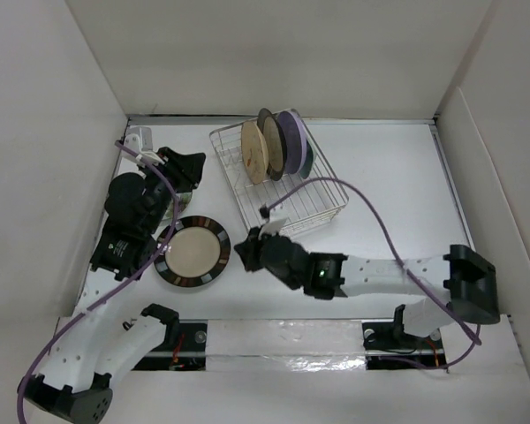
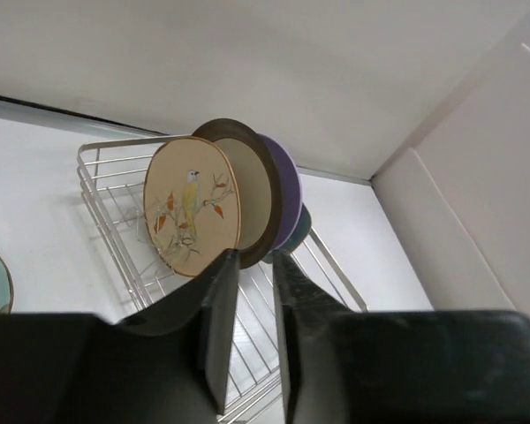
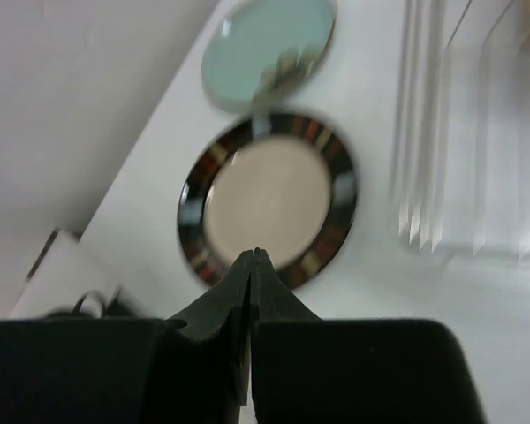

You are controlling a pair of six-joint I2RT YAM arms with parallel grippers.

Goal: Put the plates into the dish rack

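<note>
The chrome-wire dish rack (image 1: 318, 199) stands at the back centre. In it stand upright the tan floral plate (image 1: 253, 152), the dark brown plate (image 1: 270, 146), the lavender plate (image 1: 291, 140) and a dark teal dish (image 1: 309, 159). The brown-rimmed cream plate (image 1: 193, 252) lies flat on the table. The small pale green plate (image 3: 265, 44) lies beyond it, mostly hidden under my left arm in the top view. My left gripper (image 1: 194, 168) hovers left of the rack, slightly open and empty. My right gripper (image 1: 246, 250) is shut and empty at the cream plate's right edge.
White walls enclose the table on the left, back and right. My left arm's small white wrist camera shows at the back left corner. A purple cable (image 1: 371, 212) arcs over the rack's near right corner. A foil strip (image 1: 283, 340) runs along the near edge.
</note>
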